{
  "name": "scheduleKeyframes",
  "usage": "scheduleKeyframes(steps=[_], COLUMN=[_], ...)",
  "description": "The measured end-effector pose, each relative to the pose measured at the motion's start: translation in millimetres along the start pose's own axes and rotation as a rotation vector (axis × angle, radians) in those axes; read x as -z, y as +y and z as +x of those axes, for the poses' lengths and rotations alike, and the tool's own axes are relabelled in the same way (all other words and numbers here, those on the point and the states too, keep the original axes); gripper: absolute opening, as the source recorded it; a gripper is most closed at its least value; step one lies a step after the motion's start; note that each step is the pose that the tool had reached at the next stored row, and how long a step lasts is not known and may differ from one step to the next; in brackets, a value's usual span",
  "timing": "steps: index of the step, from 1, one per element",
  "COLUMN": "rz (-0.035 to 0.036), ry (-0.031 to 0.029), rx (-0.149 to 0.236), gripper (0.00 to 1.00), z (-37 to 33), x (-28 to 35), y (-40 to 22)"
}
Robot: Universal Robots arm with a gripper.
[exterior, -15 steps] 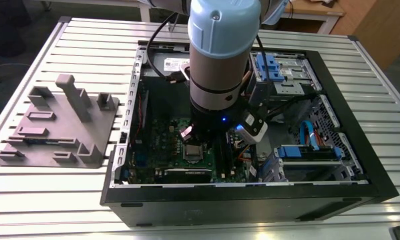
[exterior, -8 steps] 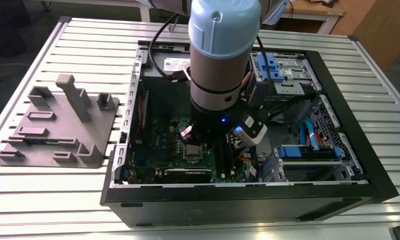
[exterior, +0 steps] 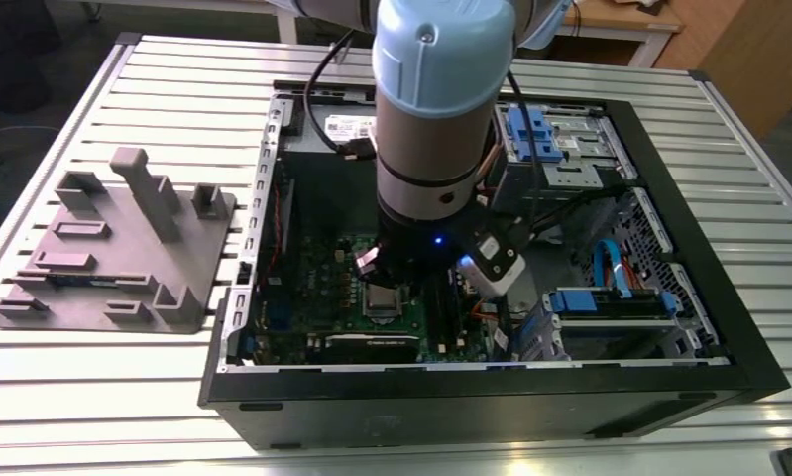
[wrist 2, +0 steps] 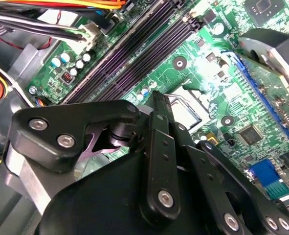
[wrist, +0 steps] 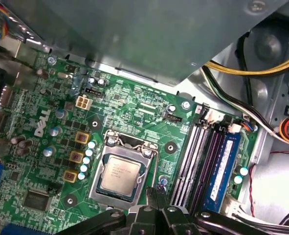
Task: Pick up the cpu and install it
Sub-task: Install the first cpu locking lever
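Cpu [wrist: 121, 176] lies flat in the motherboard [wrist: 134, 103] socket [wrist: 96, 185]; the tool [wrist: 156, 192] hovers just beside it, fingers pinched together, gripping nothing.

The cpu [wrist: 121, 176], a small flat square with a silvery-grey metal top, lies level inside the motherboard socket [wrist: 101, 193], seemingly fully seated, just beside the long memory slots [wrist: 195, 161].

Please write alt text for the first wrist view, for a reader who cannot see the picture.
The cpu, a silvery square chip, lies in its metal-framed socket on a green motherboard. The black claw hangs close beside the socket. Black memory slots and one blue stick run alongside.
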State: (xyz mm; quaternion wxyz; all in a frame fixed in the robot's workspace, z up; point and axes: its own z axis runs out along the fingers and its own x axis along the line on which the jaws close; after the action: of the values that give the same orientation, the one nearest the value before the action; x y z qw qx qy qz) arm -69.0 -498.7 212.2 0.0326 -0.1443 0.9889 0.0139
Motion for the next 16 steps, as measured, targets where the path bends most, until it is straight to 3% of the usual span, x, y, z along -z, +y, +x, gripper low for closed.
scheduleKeyframes(steps=[16], rz=[0.0009], ry=[-0.0024], rx=[-0.004], gripper=[0.1], z=[4.4], x=[-8.4], y=[-1.0])
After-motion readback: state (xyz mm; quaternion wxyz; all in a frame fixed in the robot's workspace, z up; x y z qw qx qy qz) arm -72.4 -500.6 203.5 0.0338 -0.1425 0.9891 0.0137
